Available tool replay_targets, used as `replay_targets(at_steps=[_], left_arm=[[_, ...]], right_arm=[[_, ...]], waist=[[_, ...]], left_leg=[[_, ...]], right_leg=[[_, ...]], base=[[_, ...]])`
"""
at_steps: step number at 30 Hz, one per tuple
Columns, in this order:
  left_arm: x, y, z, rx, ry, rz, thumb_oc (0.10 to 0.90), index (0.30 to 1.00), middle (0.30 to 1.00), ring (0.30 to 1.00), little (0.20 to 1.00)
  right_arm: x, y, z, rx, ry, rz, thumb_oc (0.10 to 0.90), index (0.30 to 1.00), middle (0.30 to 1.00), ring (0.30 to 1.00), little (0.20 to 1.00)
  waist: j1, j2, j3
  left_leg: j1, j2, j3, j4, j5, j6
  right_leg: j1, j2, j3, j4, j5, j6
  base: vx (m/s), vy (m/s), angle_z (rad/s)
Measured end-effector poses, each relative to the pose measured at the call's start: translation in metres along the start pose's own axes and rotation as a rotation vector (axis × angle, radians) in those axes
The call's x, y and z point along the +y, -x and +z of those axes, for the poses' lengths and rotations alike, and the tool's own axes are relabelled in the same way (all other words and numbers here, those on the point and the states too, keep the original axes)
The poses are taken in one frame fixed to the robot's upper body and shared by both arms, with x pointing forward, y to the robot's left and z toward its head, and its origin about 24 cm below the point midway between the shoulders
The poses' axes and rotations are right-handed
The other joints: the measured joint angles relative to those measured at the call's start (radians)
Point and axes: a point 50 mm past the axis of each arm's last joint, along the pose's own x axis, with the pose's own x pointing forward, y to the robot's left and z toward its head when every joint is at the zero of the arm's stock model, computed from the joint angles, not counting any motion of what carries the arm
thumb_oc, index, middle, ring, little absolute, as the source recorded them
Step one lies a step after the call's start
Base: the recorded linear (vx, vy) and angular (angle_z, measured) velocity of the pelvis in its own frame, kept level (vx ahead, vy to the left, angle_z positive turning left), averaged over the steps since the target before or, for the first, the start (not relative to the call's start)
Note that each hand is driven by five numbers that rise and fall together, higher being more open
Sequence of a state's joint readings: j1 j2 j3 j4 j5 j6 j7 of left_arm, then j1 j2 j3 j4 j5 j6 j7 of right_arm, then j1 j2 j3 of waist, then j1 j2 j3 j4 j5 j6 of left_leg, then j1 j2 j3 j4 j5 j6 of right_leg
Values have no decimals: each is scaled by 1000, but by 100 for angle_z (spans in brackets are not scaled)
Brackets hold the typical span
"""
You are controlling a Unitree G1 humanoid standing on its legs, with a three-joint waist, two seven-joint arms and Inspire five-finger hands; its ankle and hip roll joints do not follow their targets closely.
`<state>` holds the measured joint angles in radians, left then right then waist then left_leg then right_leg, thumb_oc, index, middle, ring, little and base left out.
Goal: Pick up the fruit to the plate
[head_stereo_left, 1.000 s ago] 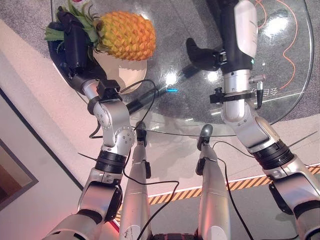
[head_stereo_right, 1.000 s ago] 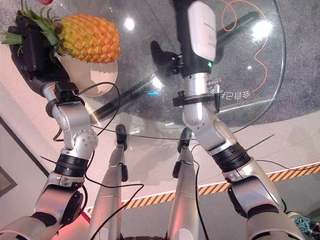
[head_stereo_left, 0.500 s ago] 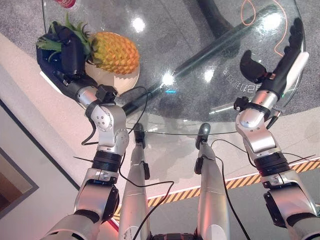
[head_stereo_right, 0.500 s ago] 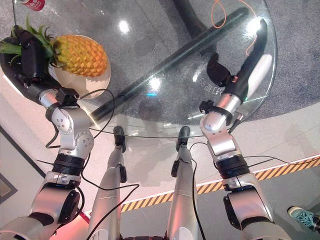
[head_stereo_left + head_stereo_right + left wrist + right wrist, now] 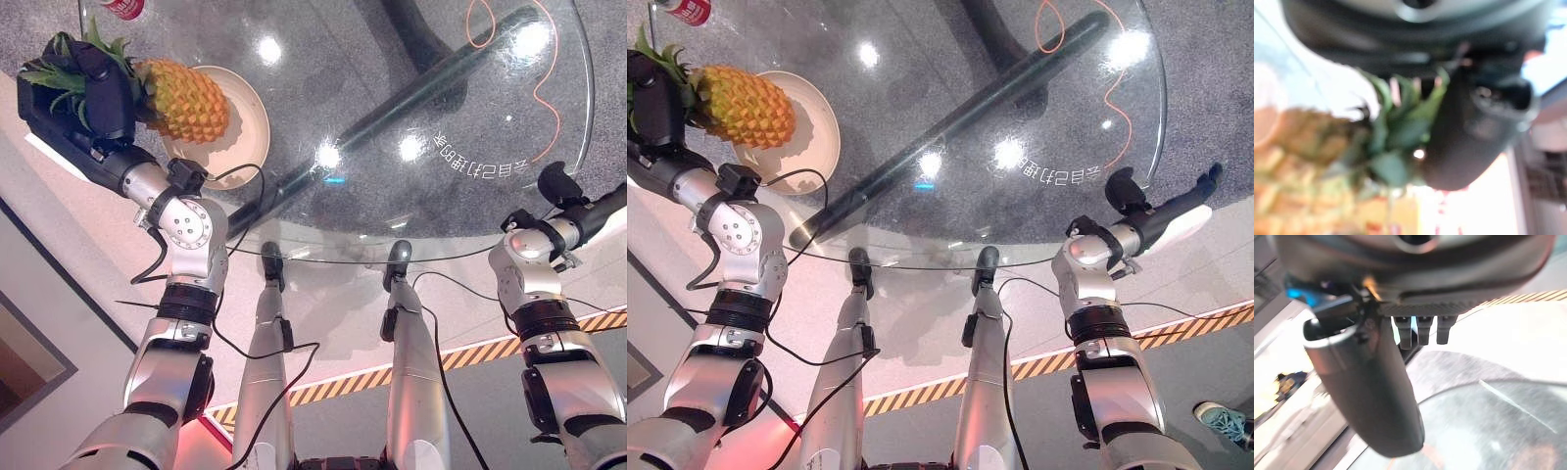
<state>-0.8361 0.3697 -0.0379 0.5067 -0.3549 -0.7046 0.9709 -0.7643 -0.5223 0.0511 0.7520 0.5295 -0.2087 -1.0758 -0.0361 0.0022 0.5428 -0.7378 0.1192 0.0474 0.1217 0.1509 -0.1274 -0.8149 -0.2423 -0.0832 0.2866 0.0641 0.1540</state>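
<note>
On the round glass table (image 5: 411,108), my left hand (image 5: 93,93) grips the pineapple (image 5: 181,98) by its spiky green leaves.
From my head, the bumpy orange fruit hangs partly over the smooth cream plate (image 5: 245,122). Up close at my left wrist, my dark thumb (image 5: 1474,132) curls round the leaves. At my right wrist, my right hand (image 5: 1376,396) has straight fingers, holding nothing.

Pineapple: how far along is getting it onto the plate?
Done: the left hand has gripped the pineapple by its leafy crown. In hand: the fruit hangs over the plate, partly past its rim. Left: lowering and release. The right hand is open, off the table's edge.
</note>
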Motion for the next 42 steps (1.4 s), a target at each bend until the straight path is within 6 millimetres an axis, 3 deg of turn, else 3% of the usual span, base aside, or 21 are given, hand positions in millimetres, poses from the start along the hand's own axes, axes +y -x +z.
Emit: replay_targets(at_steps=[9,17,21,29,42], left_arm=[[-8,-14,9,-99,-61,-32,100,300,300,300,200],[-11,-20,6,-117,-119,-54,100,300,300,300,200],[-11,-20,3,-116,-145,-72,100,300,300,300,200],[-14,-19,0,-105,-207,-120,100,300,300,300,200],[-15,-14,-12,-71,-300,-236,100,300,300,300,200]], right_arm=[[-30,-30,-26,199,18,-161,800,900,900,900,900],[-52,-35,-58,337,149,-152,800,900,900,900,900],[-62,-36,-71,421,235,-98,800,900,900,900,900],[-68,-25,-100,670,321,175,800,900,900,900,900],[-69,-21,-107,701,382,282,800,900,900,900,900]], waist=[[6,-1,0],[5,-1,0],[7,-1,1],[7,-10,2],[3,-16,1]], left_leg=[[-7,1,-3,-1,0,0],[-7,3,-4,0,0,0],[-7,3,-5,0,1,-1],[-7,8,-16,5,4,-4],[-2,10,-26,5,10,-4]], right_leg=[[1,1,-6,-13,7,1],[2,1,-16,-12,9,-1],[4,1,-18,-12,9,-2],[13,6,-24,-12,11,-5],[24,9,-32,-14,16,-9]], base=[[3,-16,0],[7,-8,0],[0,0,0],[15,-40,1],[5,0,1]])
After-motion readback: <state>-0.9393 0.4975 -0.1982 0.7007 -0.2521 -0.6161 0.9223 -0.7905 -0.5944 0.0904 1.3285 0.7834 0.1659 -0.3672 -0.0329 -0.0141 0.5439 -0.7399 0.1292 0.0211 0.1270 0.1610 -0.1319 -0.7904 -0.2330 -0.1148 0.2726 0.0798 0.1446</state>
